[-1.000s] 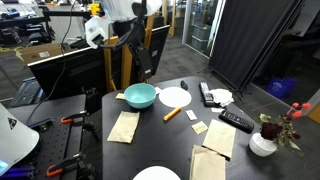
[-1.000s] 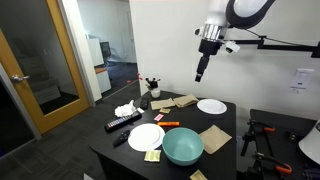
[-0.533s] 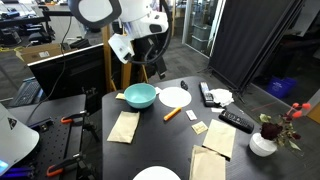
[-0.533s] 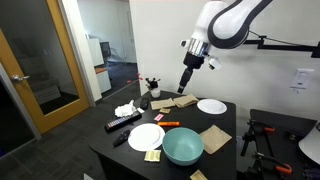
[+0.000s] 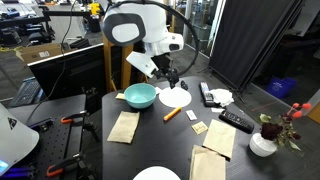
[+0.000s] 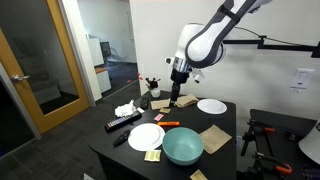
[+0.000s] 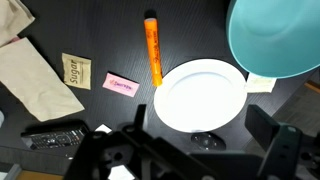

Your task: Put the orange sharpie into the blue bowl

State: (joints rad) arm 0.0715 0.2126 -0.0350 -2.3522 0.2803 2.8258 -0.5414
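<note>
The orange sharpie lies on the dark table between the white plate and a paper napkin. It also shows in the wrist view and in an exterior view. The blue bowl stands beside that plate, at the top right of the wrist view and at the table's near edge in an exterior view. My gripper hangs open and empty above the white plate, apart from sharpie and bowl. It shows in both other views.
Two black remotes lie past the plate. Brown napkins, small packets, a second white plate and a white vase with flowers are on the table.
The arm has swung down and across from high above the table's edge to low over the white plate. The gripper stays open. Nothing on the table has moved.
</note>
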